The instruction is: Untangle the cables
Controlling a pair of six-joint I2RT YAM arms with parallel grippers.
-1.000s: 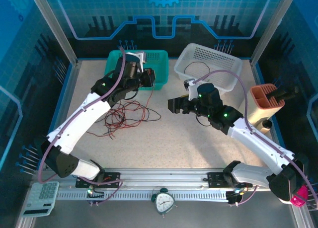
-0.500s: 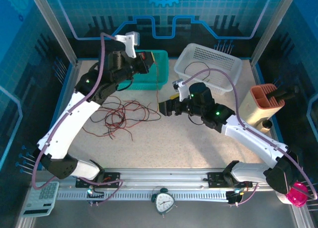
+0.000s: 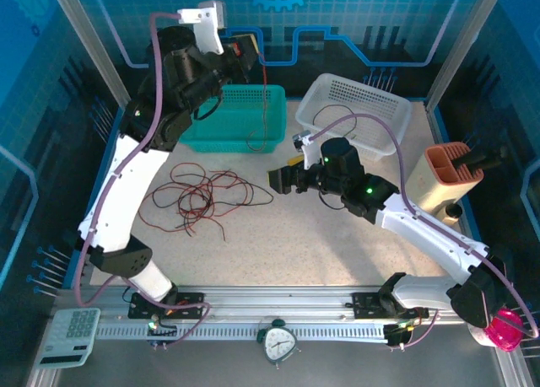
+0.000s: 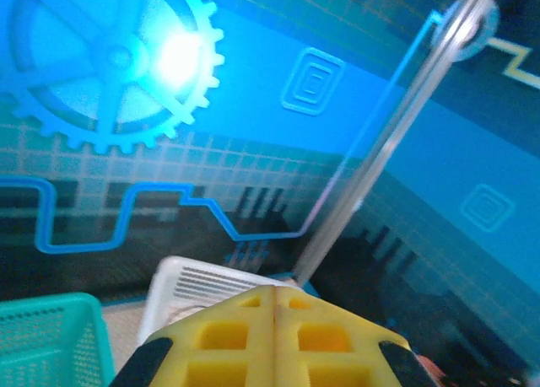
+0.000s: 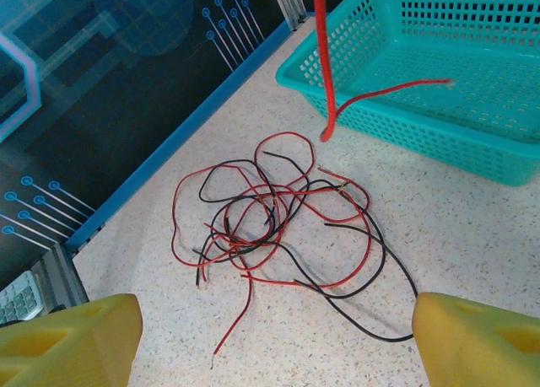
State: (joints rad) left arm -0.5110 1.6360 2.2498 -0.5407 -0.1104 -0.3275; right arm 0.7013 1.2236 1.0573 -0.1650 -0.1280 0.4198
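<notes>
My left claw (image 3: 245, 45) is pinched shut high above the teal plastic mesh basket (image 3: 221, 142), and it's got one thin red cable (image 5: 321, 58) dangling down past the basket's front wall. My right claw (image 3: 283, 181) gapes wide, empty. The tangle of red and black cables (image 5: 270, 218) sprawls on the speckled tabletop (image 5: 472, 235) in front of that basket.

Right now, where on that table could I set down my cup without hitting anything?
The widest bare patch of table lies between the cables and the front rail. The back is crowded: teal basket, white basket, and a red cable hanging from the raised left gripper. The open right gripper hovers beside the cables.
</notes>
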